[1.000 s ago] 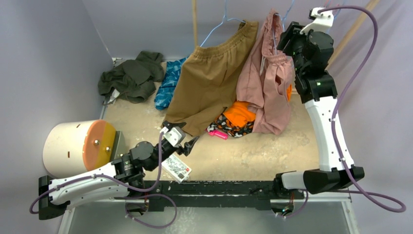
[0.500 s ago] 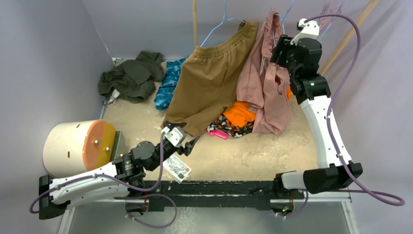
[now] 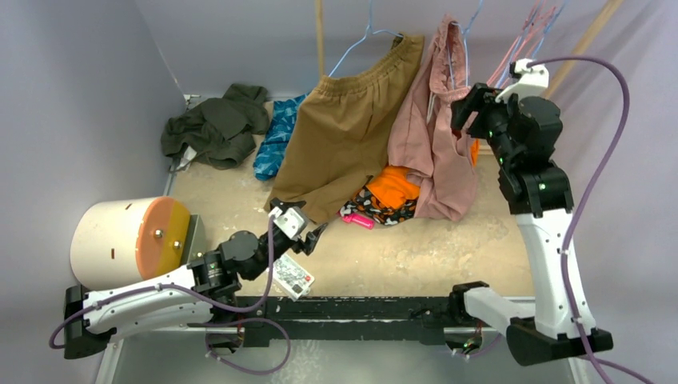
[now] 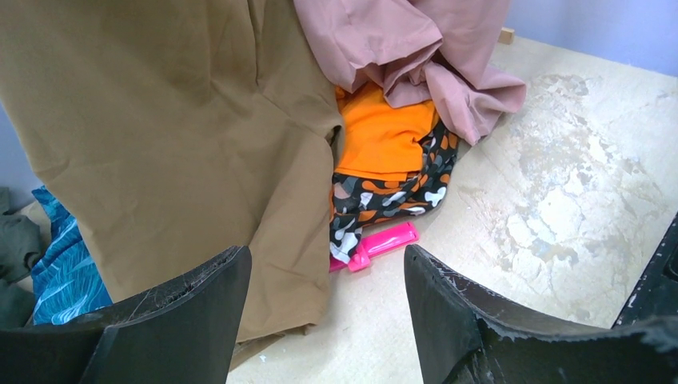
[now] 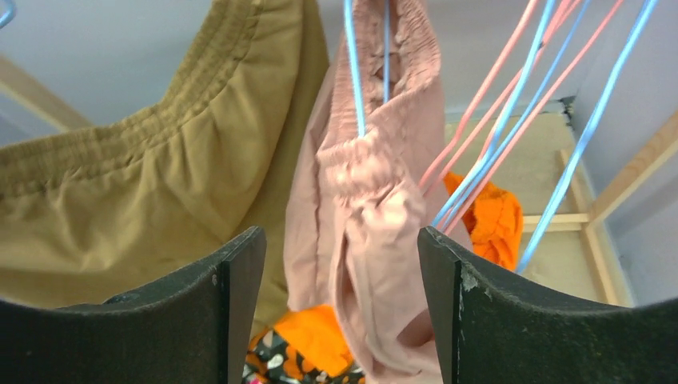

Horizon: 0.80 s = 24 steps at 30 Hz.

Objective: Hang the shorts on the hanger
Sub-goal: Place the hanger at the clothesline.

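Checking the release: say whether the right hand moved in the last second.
Yes. The right hand has drawn back toward the near edge, away from the shorts.

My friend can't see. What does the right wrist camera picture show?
Pink shorts hang from a thin light-blue wire hanger in the middle, right in front of the open, empty right pincer. Bigger tan shorts hang to their left. Spare pink and blue hangers slant on the right, above an orange garment.

The shorts [image 5: 376,208] hang on the hanger [image 5: 354,72], right of larger shorts [image 5: 160,184].
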Tool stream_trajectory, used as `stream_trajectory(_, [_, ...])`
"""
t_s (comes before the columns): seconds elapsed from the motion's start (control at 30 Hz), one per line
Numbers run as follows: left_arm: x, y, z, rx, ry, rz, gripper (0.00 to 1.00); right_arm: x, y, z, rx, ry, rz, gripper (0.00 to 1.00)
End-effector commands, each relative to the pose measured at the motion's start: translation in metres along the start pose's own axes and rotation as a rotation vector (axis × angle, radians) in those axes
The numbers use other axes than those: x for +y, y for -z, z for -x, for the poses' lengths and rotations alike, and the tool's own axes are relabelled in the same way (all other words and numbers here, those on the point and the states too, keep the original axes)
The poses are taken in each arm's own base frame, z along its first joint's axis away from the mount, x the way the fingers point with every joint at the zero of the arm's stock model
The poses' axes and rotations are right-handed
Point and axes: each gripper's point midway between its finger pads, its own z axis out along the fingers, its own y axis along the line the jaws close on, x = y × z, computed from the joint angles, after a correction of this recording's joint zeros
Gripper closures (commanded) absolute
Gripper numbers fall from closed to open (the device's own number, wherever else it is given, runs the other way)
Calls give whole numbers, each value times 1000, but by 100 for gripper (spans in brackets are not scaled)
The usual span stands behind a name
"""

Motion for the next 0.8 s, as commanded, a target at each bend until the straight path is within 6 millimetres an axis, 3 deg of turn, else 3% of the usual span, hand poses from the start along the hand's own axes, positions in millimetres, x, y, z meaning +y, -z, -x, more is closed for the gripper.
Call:
stream_trajectory(0.0, [3,-4,16,-34,33,28,30,31,36,11,-53,-28,202,30])
stream_trajectory(0.13, [5,-6,11,-15,20,44,30,71,65,14,-65,-4,453,32])
stream_trajectory(0.2, [6,-7,8,-5,15,50,30,74,67,7,-37,-3,475,34])
stream_trajectory(0.4, [9,-9,0,27,-14,77,30,49,47,-33,71,6,324,36])
stream_trajectory(0.5, [10,-10,-3,38,-20,87,30,28,40,-51,123,-8,176,36])
stream_trajectory(0.6, [10,-12,-5,45,-24,92,30,2,42,-55,111,-60,28,32])
stream_trajectory(0.77, [11,-13,-8,56,-35,96,30,-12,47,-60,91,-90,-45,26])
